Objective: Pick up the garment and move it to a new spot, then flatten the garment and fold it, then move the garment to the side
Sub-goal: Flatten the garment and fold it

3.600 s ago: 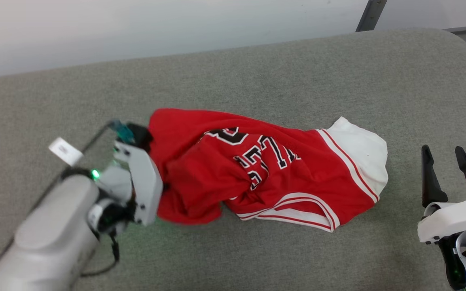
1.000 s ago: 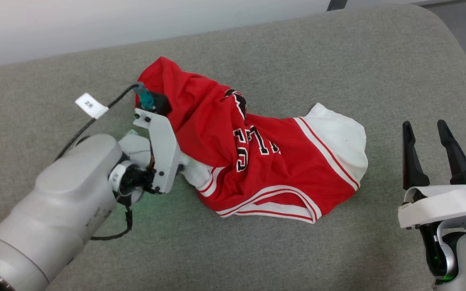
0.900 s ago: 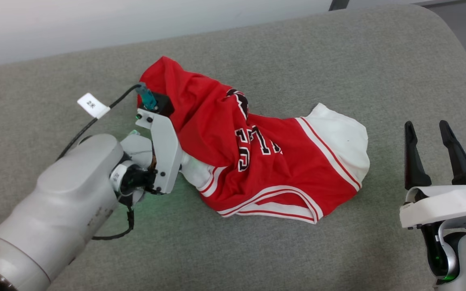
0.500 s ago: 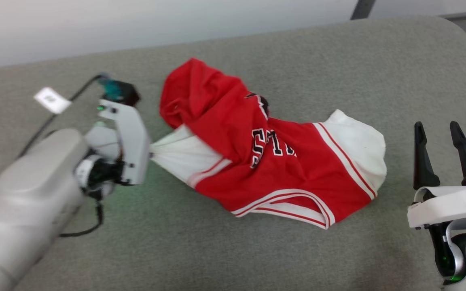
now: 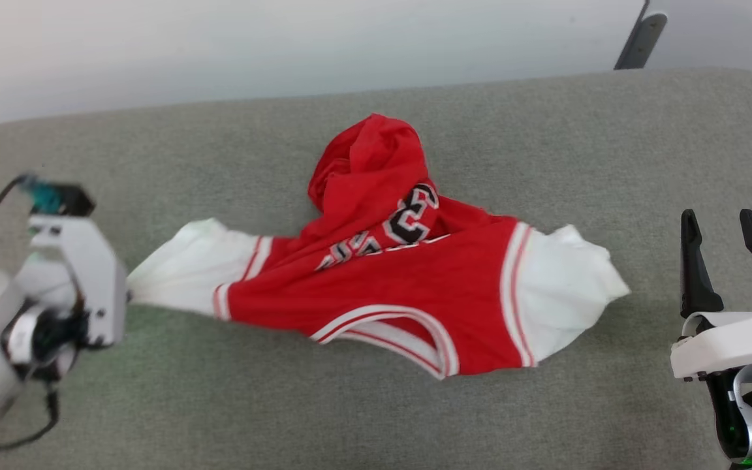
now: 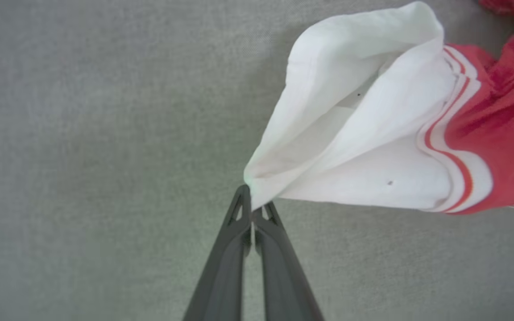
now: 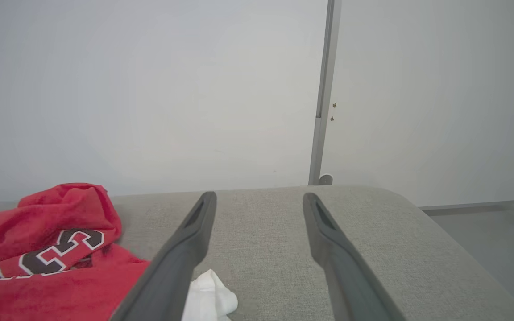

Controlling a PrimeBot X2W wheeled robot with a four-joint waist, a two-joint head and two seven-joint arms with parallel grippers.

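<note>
The garment point(image 5: 382, 294), a red jersey with white sleeves, striped trim and black lettering, lies stretched across the grey cushion point(image 5: 546, 150). Its red lower part is bunched up behind the chest. My left gripper point(image 6: 252, 208) is shut on the tip of the white left sleeve point(image 6: 355, 147), which is drawn taut into a cone. In the head view that sleeve point(image 5: 180, 274) runs to my left wrist at the left edge. My right gripper point(image 5: 723, 230) stands open just right of the other white sleeve point(image 5: 565, 294), apart from it. The right wrist view shows the garment point(image 7: 47, 258) at lower left.
A pale wall point(image 5: 284, 46) runs behind the cushion, with a grey upright post point(image 5: 637, 39) at the back right. The cushion's rounded right end point(image 7: 400, 205) drops to a grey floor point(image 7: 484, 232). Bare cushion lies in front of the garment.
My left gripper has shut on the white sleeve and pulled it out leftward, stretching the garment wide. The head camera has shifted too. The right gripper has stayed open in place.
</note>
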